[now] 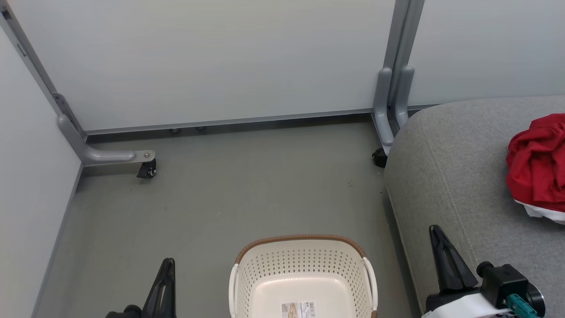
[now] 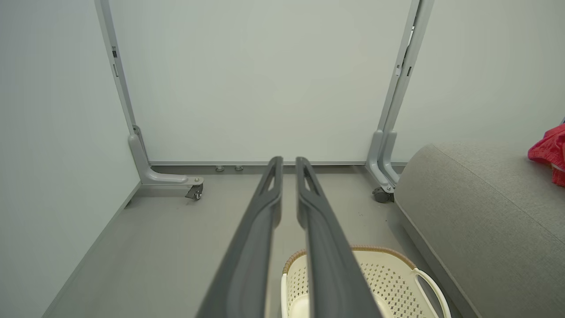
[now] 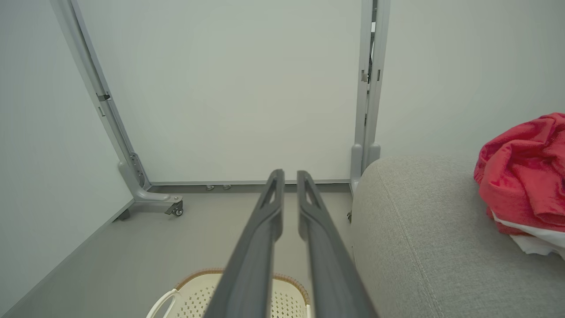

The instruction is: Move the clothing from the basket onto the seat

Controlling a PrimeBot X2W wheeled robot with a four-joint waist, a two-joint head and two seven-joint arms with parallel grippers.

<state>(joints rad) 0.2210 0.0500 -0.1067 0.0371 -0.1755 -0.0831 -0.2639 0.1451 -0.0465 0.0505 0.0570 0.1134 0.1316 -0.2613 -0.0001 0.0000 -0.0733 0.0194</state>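
The cream basket [image 1: 300, 240] stands on the floor at the bottom centre, and its visible inside holds just a sticker. To its right is the grey seat [image 1: 450, 176], with the red clothing [image 1: 536, 163] heaped on it by the right edge, white trim showing underneath. My left gripper [image 1: 167, 265] hovers left of the basket, fingers together and empty. My right gripper [image 1: 437, 232] hangs over the seat's front left corner, also shut on nothing. In the left wrist view the gripper [image 2: 289, 161] points at the back panel above the basket [image 2: 388, 254]. The right wrist view shows the gripper [image 3: 290, 174], seat [image 3: 419, 229] and clothing [image 3: 521, 176].
White partition panels wall off the back and left. A grey panel leg [image 1: 110, 155] with a black castor [image 1: 148, 170] juts onto the grey floor [image 1: 220, 198] at the back left. Another leg [image 1: 388, 115] stands against the seat's back corner.
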